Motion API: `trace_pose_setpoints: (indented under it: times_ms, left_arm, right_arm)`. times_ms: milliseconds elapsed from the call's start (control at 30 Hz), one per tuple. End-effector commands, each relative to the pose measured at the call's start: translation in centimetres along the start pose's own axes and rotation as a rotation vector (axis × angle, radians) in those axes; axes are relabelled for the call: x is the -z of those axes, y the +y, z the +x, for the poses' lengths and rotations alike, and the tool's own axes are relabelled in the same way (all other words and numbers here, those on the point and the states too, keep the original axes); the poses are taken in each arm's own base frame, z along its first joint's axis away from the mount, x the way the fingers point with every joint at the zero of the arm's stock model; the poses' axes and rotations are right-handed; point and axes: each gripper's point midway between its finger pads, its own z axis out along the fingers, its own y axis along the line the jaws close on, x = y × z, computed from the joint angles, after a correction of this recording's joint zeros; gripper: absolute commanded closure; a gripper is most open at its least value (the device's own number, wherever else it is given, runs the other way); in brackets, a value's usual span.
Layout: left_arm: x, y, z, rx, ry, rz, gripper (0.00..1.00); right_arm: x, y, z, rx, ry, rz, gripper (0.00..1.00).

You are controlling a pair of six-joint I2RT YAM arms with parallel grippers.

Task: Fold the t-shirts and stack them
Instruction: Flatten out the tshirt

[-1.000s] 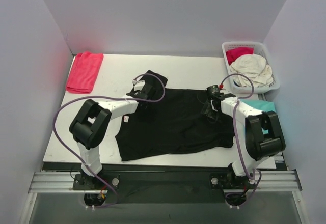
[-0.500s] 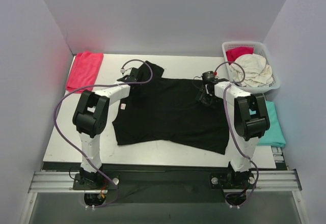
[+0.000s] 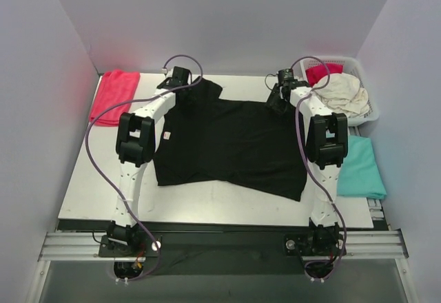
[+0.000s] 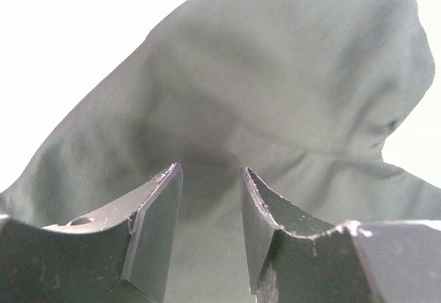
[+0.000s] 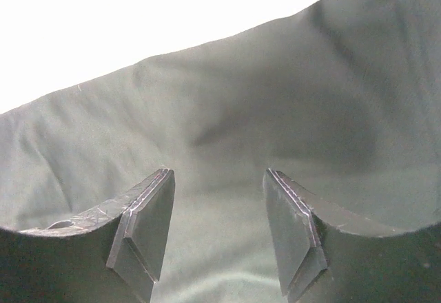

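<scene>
As the black t-shirt [image 3: 227,144] lies spread flat across the tabletop [image 3: 207,206], left gripper [image 4: 211,172] and right gripper [image 5: 217,173] sit released at its far corners; teal t-shirt [image 3: 358,169] lies right, red t-shirt [image 3: 114,96] left, basket [image 3: 331,59] far right.

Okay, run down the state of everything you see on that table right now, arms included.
Black cloth t-shirt: spread flat, unfolded.
Left pincer: open, over the shirt's sleeve.
Right pincer: open, over the shirt.
Pink-red cloth, far left: folded flat.
Teal cloth shirt: folded flat.
White plastic lattice basket: upright, holding clothes.
Cream cloth: crumpled in basket.
Red cloth: crumpled in basket.
</scene>
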Motion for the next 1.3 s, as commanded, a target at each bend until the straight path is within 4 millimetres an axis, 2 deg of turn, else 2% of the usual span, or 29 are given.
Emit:
trace_pose_setpoints:
  times_ms: [0,33,67,100,133,167,200,233,267,300,333,433,467,667,733,867,1100,1167,1267]
  left_arm:
    - [1.3,-2.5,-3.6,-0.044,-0.055,0.091,0.51]
    - [1.9,-3.1,-4.7,-0.055,-0.078,0.109,0.51]
    - [2.3,-3.2,-5.1,-0.066,-0.086,0.111,0.50]
    - [3.5,-3.4,-5.9,-0.075,-0.104,0.117,0.51]
    - [4.2,-3.5,-6.5,-0.089,-0.126,0.114,0.50]
    - [4.2,-2.9,-6.0,-0.097,-0.123,0.106,0.51]
    - [6.1,-3.3,-7.1,-0.097,-0.157,0.122,0.51]
    - [6.8,-3.3,-7.3,-0.104,-0.169,0.127,0.50]
    - [6.6,-2.4,-6.2,-0.112,-0.153,0.105,0.50]
    - [7.9,-2.5,-6.7,-0.111,-0.170,0.113,0.50]
    - [8.1,-2.1,-6.3,-0.119,-0.165,0.102,0.50]
    - [8.3,-0.5,-4.3,-0.157,-0.137,0.037,0.50]
    - [8.4,-0.2,-3.3,-0.173,-0.116,0.019,0.50]
    - [7.2,1.7,1.7,-0.257,-0.001,-0.046,0.49]
    - [6.7,2.0,2.7,-0.274,0.021,-0.067,0.49]
    - [5.4,3.9,4.8,-0.283,0.080,-0.135,0.49]
    - [3.6,5.6,6.0,-0.266,0.116,-0.233,0.49]
    - [2.9,6.1,6.6,-0.258,0.133,-0.260,0.49]
    - [2.2,5.9,6.6,-0.238,0.146,-0.263,0.49]
  right_arm:
    - [1.7,0.5,-2.6,0.060,-0.038,-0.016,0.46]
    - [2.1,0.6,-3.1,0.078,-0.051,-0.017,0.46]
    - [3.3,0.6,-3.9,0.080,-0.080,-0.022,0.46]
    - [3.8,0.3,-4.2,0.083,-0.093,-0.010,0.46]
    - [5.4,0.2,-4.9,0.086,-0.123,-0.012,0.46]
    - [6.0,0.1,-5.0,0.088,-0.134,-0.008,0.46]
    - [6.6,0.0,-5.0,0.091,-0.140,-0.005,0.45]
    - [6.7,-0.7,-4.2,0.095,-0.126,0.009,0.45]
    - [7.8,-0.8,-4.4,0.090,-0.142,0.004,0.45]
    - [8.0,-1.1,-4.0,0.090,-0.133,0.007,0.44]
    - [7.6,-1.5,-2.7,0.092,-0.104,0.011,0.43]
    - [8.0,-2.2,-1.0,0.096,-0.076,0.019,0.36]
    - [7.7,-2.7,0.5,0.100,-0.046,0.034,0.35]
    - [6.5,-4.5,5.7,0.110,0.070,0.072,0.29]
    - [5.9,-4.9,6.6,0.110,0.095,0.083,0.29]
    - [4.7,-5.9,8.3,0.116,0.144,0.116,0.27]
    - [2.1,-6.0,9.2,0.122,0.223,0.146,0.25]
    - [1.7,-5.6,8.5,0.122,0.217,0.141,0.25]
    - [1.5,-5.2,7.7,0.110,0.227,0.129,0.25]
